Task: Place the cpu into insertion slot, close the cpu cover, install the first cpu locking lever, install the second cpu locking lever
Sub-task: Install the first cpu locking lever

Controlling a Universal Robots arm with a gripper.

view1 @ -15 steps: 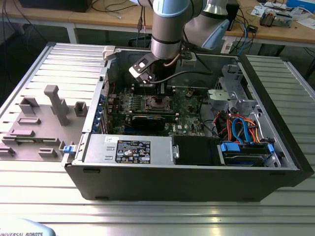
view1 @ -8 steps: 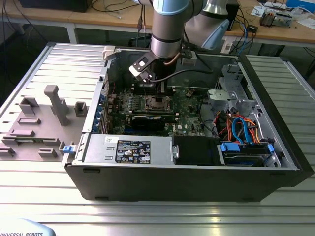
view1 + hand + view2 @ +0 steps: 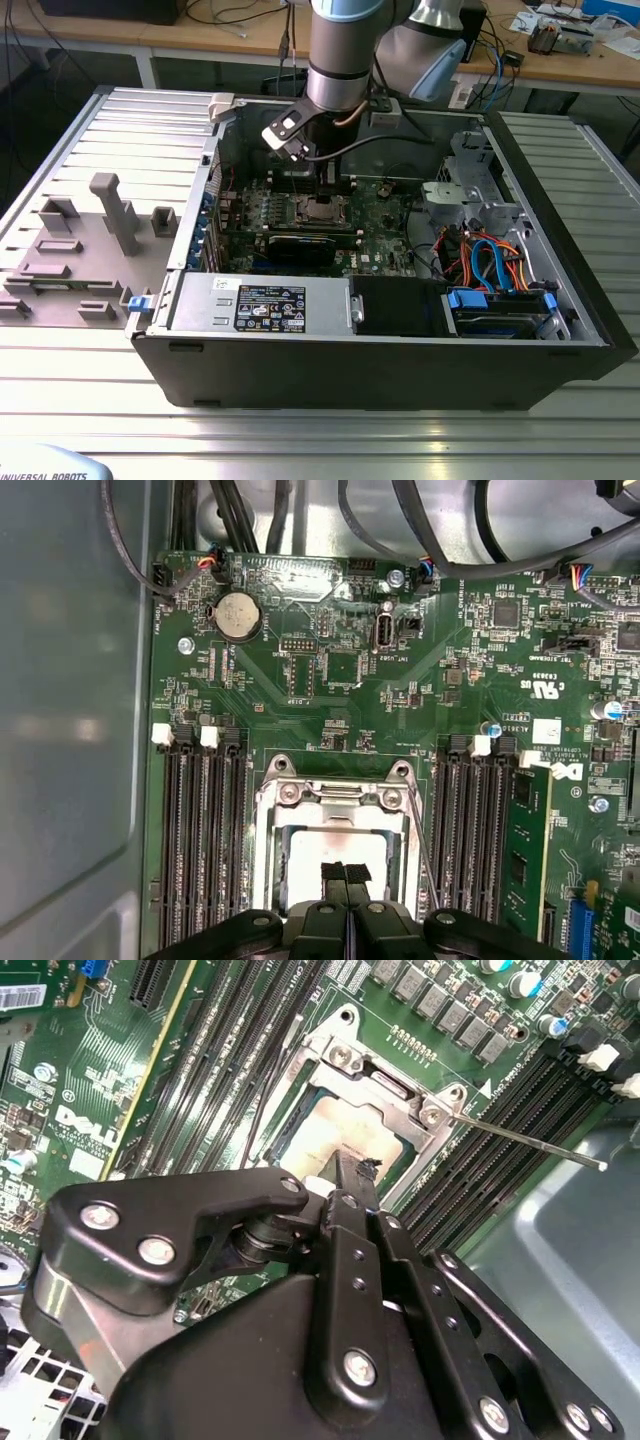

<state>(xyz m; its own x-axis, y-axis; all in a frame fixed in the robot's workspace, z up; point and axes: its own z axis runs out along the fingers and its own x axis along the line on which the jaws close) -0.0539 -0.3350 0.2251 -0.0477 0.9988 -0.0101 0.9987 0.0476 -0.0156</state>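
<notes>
Slatted table carries open PC case; claw, pinched together, has chip right under its tip, cover framing it. Prob. best: press straight down, gently.

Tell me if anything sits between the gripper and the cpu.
Nothing visible does. The gripper hangs directly over the cpu, which lies bare in the opening of the cover; the cover rims only its edges.
</notes>
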